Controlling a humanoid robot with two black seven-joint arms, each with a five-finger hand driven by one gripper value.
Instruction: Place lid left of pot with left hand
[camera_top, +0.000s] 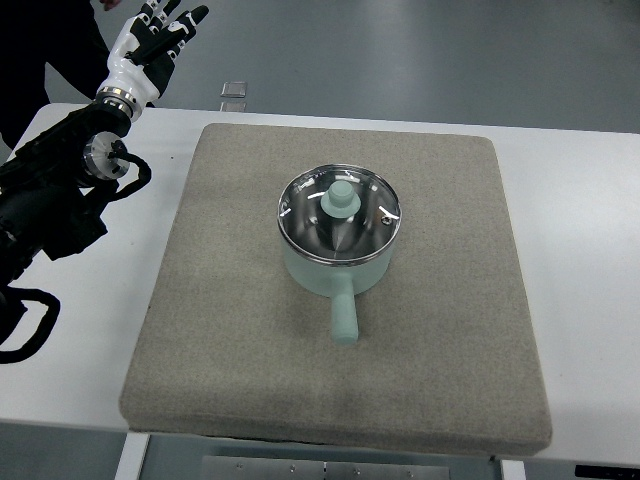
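White-and-black fingers are what I am seeing first: my left robot hand (152, 42) is hovering well up and to the left of the pot (338, 243), past the far-left corner of the counter (580, 250), with its fingers spread loosely and holding nothing. My forearm is stretching back toward the left edge, a loop of black cable hanging beside it. My right arm is not showing anywhere.

Moving outward, a grey felt mat (230, 330) is covering most of the counter, and the pale green pot is sitting near its middle, handle pointing toward me. The glass lid (340, 212) is resting on the pot, rim seated all round as far as I can tell, with its green knob (340, 199) standing up in the centre. Left of the pot the mat is lying bare, so the landing spot looks free.

As I judge it, nothing of the task is started yet; the whole reach is ahead of me. The knob is small and rounded, so fingers closing off-centre could slip off it. Pulling sideways before the rim is clearing the pot could drag the light pot across the felt. Setting the glass down tilted could make it roll or clatter.
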